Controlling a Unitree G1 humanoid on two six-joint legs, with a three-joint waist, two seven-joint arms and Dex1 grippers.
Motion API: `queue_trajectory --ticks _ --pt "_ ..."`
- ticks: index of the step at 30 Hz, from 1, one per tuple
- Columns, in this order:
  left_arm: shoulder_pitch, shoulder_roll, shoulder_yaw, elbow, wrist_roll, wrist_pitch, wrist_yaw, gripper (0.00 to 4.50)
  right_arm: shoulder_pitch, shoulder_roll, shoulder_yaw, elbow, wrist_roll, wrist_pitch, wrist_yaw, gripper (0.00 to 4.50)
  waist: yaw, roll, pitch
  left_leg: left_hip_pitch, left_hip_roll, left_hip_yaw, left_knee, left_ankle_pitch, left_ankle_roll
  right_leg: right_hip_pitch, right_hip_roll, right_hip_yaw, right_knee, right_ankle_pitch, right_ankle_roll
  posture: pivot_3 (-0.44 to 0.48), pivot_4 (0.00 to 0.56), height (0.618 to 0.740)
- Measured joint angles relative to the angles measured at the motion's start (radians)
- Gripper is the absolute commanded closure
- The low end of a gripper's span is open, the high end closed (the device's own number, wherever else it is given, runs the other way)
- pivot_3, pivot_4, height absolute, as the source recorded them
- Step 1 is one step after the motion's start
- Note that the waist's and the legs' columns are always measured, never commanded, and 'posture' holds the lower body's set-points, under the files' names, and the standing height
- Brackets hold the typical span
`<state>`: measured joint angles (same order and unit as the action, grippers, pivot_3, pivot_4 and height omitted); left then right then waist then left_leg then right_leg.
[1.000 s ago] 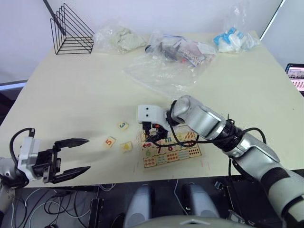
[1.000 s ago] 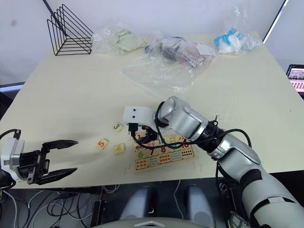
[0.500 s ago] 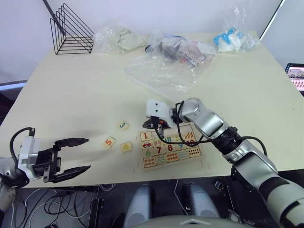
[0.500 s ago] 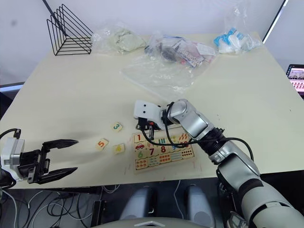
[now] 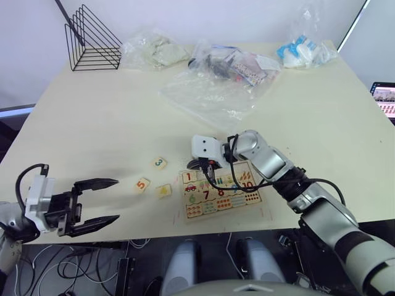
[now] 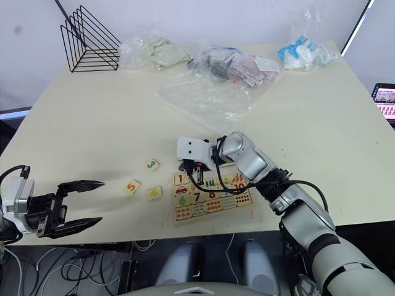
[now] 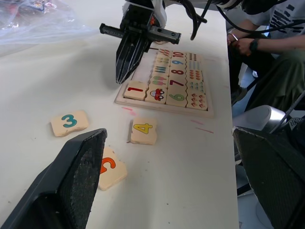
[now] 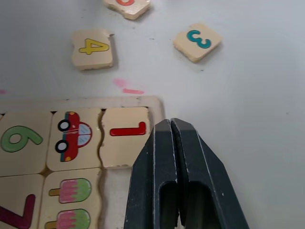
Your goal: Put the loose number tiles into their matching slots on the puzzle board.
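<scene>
Already the 1 tile (image 8: 125,136) sits in the puzzle board's (image 5: 223,189) corner slot, while tiles 3 (image 5: 160,163), 4 (image 5: 164,190) and 5 (image 5: 142,184) lie loose on the tabletop (image 5: 111,123) leftward. They're pale squares with coloured digits, between both tools: right tool (image 8: 170,125) pressed together (empty) at the board's corner, left tool (image 5: 99,201) spread wide, near the 5.

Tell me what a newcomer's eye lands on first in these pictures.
The right gripper, jaws shut and empty, poised at the puzzle board's corner beside the seated 1 tile. Then the loose tiles 3, 4 and 5 on the table to the board's left, with the open left gripper near the table's front edge.
</scene>
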<state>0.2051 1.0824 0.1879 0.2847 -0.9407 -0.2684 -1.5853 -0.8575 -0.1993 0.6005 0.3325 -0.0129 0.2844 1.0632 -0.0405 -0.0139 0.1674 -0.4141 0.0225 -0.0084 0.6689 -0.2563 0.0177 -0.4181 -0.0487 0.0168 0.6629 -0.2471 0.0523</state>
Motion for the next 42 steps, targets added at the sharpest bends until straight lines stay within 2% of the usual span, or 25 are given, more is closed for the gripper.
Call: queue_trajectory --ticks 20,28,38,42 --pt "0.008 -0.017 0.039 -0.038 0.017 0.044 0.000 0.00 0.006 0.014 -0.001 0.016 -0.041 -0.045 0.025 4.49 0.000 0.000 0.000 0.000 0.000 0.000 0.000 0.000 0.000 0.000 0.000 0.000 0.000 0.000 0.000 0.000 0.150 0.740" --pt "0.011 -0.020 0.040 -0.043 0.035 0.054 0.000 0.00 0.011 0.017 -0.051 0.022 -0.023 -0.055 0.026 4.49 0.000 0.000 0.000 0.000 0.000 0.000 0.000 0.000 0.000 0.000 0.000 0.000 0.000 0.000 0.000 0.000 0.150 0.740" --pt "0.003 -0.032 0.049 -0.045 0.037 0.067 0.000 0.00 0.116 0.016 -0.142 -0.097 0.097 -0.045 0.065 4.49 0.002 0.000 0.000 0.000 0.000 0.000 0.000 0.000 0.000 0.000 0.000 0.000 0.000 0.000 0.000 0.000 0.150 0.740" --pt "-0.001 -0.060 0.086 -0.045 0.055 0.081 0.000 0.00 0.174 -0.029 -0.191 -0.184 0.144 -0.024 0.065 4.49 0.004 0.000 0.000 0.000 0.000 0.000 0.000 0.000 0.000 0.001 0.000 0.000 0.000 0.000 0.000 0.000 0.150 0.740"
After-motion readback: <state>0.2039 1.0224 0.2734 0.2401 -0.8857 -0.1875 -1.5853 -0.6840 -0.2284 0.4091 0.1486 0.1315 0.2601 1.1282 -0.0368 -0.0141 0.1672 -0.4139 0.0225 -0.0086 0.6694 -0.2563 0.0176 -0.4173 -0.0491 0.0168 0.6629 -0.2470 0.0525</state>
